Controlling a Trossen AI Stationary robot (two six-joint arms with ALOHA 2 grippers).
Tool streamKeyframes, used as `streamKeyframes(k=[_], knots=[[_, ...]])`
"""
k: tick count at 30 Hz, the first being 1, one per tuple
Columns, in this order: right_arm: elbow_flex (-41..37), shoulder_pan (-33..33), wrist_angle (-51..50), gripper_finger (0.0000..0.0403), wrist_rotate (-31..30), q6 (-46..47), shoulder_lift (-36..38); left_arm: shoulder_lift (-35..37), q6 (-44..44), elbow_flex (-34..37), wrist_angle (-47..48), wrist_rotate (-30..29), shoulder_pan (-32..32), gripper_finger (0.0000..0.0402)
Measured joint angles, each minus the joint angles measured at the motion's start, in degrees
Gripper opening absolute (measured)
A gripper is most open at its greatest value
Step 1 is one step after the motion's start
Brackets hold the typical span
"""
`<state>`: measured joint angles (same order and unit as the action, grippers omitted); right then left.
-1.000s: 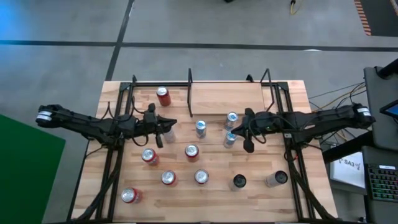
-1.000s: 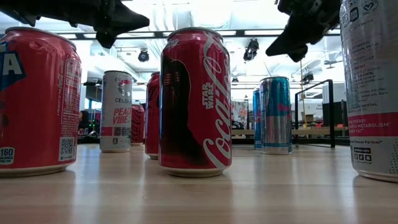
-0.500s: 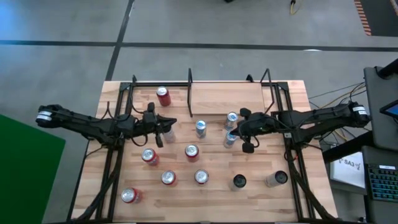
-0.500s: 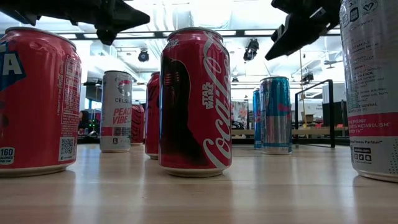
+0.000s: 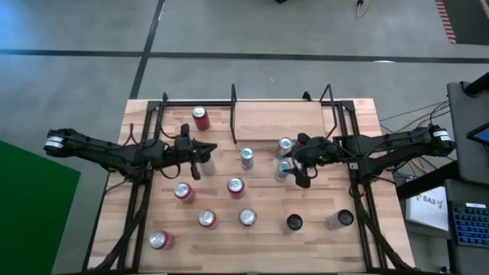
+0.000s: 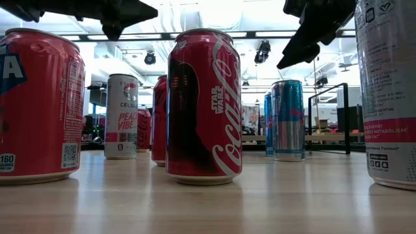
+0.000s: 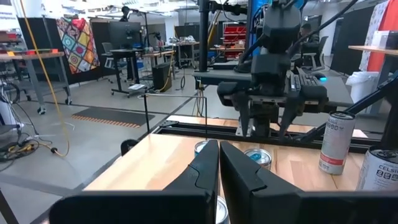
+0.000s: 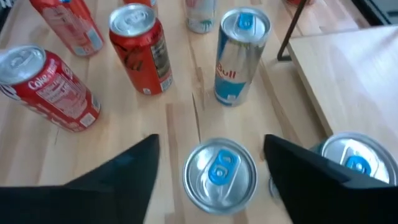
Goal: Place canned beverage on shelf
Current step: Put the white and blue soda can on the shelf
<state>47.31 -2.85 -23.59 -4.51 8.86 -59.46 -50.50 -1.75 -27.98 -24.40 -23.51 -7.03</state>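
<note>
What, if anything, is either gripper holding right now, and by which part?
Nothing is held. The right gripper is open above a blue-topped can, fingers either side, not closed on it. The left gripper is shut and empty.

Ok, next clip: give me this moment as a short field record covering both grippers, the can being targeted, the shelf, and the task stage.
right gripper: open, fingers on either side of a blue-top can, above it
target can: blue-top can upright on the table, not yet gripped
neighbouring can: second blue-top can close beside it
left gripper: shut, empty, waiting over the table's left half
shelf: light-wood board at the table's far edge, no can visible on the board
task stage: approach to grasp; no can lifted
</note>
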Motion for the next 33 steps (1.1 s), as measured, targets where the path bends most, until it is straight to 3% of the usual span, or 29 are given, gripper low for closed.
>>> streamKeyframes(k=[5, 13, 33], knots=[[0.0, 0.0, -1.2, 0.0326, -0.3, 1.7, 0.0, 0.0, -1.0, -1.0, 0.1, 0.0, 0.0, 0.0000], [0.0, 0.0, -5.3, 0.0327, -4.6, 2.1, 0.0, 0.0, -1.7, -1.2, 0.4, 0.0, 0.0, 0.0000], [0.0, 0.0, -4.7, 0.0325, -1.0, 3.9, -7.2, 0.0, -2.5, -1.1, 0.0, -0.1, 0.1, 0.0000]])
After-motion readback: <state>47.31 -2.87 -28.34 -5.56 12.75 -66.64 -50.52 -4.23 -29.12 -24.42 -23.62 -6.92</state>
